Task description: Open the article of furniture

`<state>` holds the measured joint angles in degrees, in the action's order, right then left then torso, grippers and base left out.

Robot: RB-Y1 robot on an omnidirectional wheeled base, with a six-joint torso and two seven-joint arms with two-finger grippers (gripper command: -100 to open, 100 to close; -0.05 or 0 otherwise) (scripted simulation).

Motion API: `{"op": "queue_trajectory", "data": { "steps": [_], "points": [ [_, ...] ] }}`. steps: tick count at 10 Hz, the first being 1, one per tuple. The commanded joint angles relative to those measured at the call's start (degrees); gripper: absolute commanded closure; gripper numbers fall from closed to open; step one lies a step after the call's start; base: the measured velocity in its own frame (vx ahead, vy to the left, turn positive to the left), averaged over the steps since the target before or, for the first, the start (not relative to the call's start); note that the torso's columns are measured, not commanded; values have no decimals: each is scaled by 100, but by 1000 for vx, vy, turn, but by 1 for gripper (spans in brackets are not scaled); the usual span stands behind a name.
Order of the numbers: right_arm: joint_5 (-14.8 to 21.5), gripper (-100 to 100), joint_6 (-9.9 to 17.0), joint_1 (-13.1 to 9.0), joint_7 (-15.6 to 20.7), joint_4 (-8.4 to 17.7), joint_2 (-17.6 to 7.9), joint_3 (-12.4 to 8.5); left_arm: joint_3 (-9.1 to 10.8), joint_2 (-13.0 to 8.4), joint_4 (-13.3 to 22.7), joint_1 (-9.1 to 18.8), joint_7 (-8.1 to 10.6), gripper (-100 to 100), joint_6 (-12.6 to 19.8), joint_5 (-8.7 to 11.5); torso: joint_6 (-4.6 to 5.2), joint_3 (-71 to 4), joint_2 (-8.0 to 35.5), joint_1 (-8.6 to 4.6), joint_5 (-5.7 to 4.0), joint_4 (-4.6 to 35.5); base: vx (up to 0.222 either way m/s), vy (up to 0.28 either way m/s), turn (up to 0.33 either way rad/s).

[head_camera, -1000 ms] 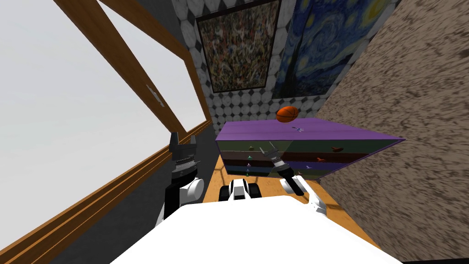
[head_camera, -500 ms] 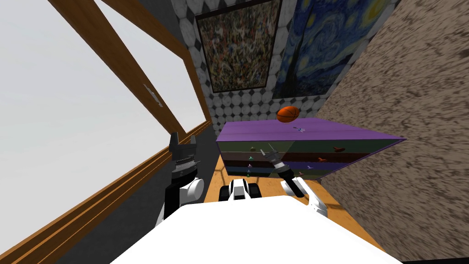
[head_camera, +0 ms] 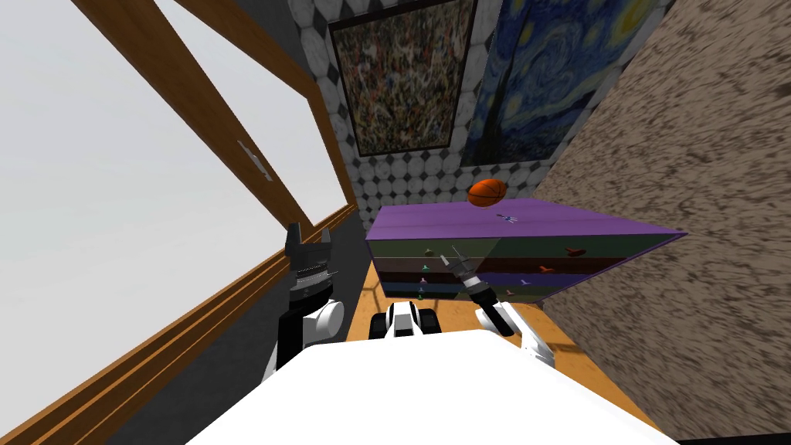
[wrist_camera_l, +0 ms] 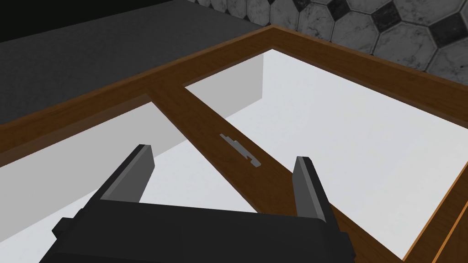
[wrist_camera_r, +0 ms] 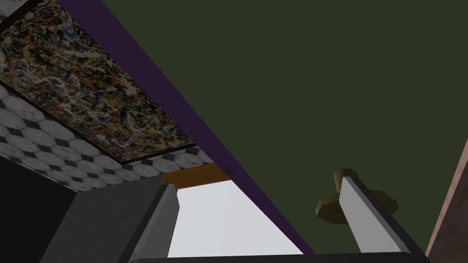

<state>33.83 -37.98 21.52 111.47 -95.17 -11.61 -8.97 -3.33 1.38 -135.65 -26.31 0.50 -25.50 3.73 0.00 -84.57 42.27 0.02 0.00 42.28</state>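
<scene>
Two thin fingers of the right gripper (wrist_camera_r: pixel 258 185) stood apart, holding nothing, close to the dark green top drawer (wrist_camera_r: pixel 320 91) of the purple dresser (head_camera: pixel 463 220). The dresser stood at about one o'clock from me, with an orange ball (head_camera: pixel 485 192) on top. The fingers were wide, I think, so the little knob (wrist_camera_r: pixel 328 211) could fit between them. The knob sat just behind one finger, not between them yet. The left gripper (head_camera: pixel 307 238), fingers apart too, was held up at eleven o'clock by the window (head_camera: pixel 116 193), out of the way.
</scene>
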Motion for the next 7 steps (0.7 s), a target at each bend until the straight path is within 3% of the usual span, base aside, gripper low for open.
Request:
{"op": "queue_trajectory", "data": {
  "steps": [1,7],
  "points": [
    [58,-100,-39,9,324,79,59,-5,0,0,0,0,0,0,0,0,-1,1,2,-2,0,0,12,15,3],
    [329,-100,-128,75,1174,350,278,-88,0,0,0,0,0,0,0,0,0,0,1,0,0,0,25,28,-14]
  ]
}}
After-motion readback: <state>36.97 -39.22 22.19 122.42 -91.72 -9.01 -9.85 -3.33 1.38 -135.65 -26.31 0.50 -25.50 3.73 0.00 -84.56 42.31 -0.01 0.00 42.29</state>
